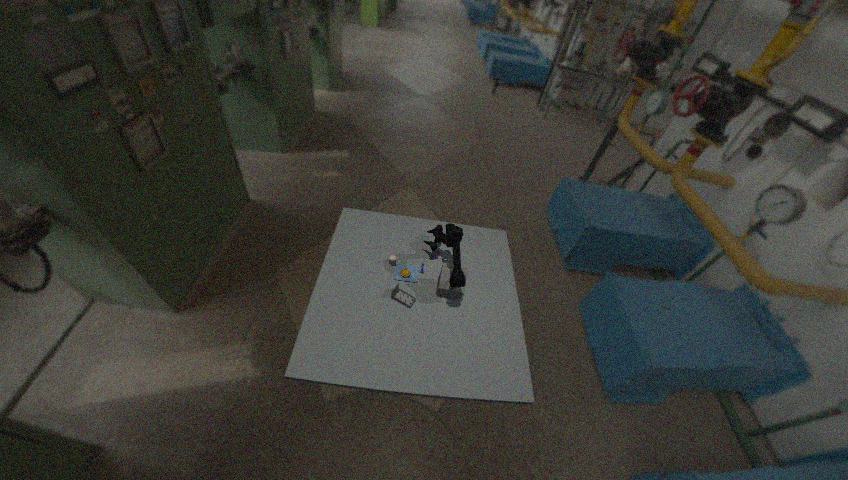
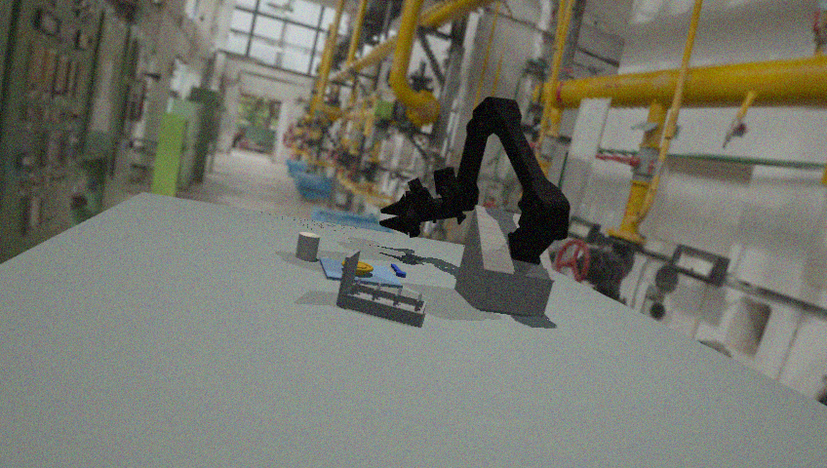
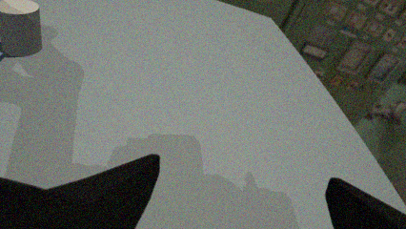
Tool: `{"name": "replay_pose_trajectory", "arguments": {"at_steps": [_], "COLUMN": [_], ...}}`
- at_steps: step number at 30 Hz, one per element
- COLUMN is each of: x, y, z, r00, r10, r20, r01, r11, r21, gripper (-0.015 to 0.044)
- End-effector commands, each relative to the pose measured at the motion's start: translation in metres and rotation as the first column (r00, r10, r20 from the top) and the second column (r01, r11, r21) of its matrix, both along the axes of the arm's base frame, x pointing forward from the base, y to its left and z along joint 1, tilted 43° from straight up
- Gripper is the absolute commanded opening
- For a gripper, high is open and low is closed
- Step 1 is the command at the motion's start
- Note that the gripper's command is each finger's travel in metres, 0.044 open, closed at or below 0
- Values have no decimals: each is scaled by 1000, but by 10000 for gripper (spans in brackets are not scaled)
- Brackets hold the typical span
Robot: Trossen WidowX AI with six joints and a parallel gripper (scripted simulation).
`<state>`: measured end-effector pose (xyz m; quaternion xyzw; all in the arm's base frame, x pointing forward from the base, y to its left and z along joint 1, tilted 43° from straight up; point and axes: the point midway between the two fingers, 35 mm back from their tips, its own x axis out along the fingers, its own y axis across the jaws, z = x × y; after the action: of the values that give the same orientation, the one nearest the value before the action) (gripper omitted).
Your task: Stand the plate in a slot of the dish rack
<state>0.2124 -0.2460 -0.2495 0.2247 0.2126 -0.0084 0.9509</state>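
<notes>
No words, numbers or signs can be read anywhere. The machine panels far from the gripper have small plates on them, but they are too blurry to read. The round dial on the pipes is too small to read as well.

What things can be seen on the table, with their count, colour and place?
table: one, pale grey, under everything
dish rack: one, dark grey, nearest the exterior camera
mat: one, blue, flat behind the rack
plate: one, yellow, lying on the mat
small stick-like object: one, dark blue, at the mat's right edge
cylinder: one, grey with pale top, left of the mat
block: one, grey, under the arm
arm: one, black, on the block
gripper: one, black, fingers open, holding nothing, above the table
</notes>
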Motion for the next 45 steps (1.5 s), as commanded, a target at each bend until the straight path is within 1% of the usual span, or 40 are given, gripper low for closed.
{"name": "replay_pose_trajectory", "arguments": {"at_steps": [1,8,15,21,26,34,42,45], "x": [1,40,78,104,119,127,112,110], "y": [0,12,39,71,103,160,217,221], "z": [0,15,38,62,88,137,192,197], "r00": [1000,986,941,876,790,611,399,380], "r10": [3,130,276,396,500,639,729,734], "r20": [-2,-100,-195,-275,-354,-467,-557,-562], "r01": [-3,-121,-239,-327,-396,-485,-548,-553], "r11": [1000,988,952,907,858,769,676,668], "r21": [2,95,190,265,327,417,492,498], "gripper": [400,400,400,400,400,400,400,400]}}
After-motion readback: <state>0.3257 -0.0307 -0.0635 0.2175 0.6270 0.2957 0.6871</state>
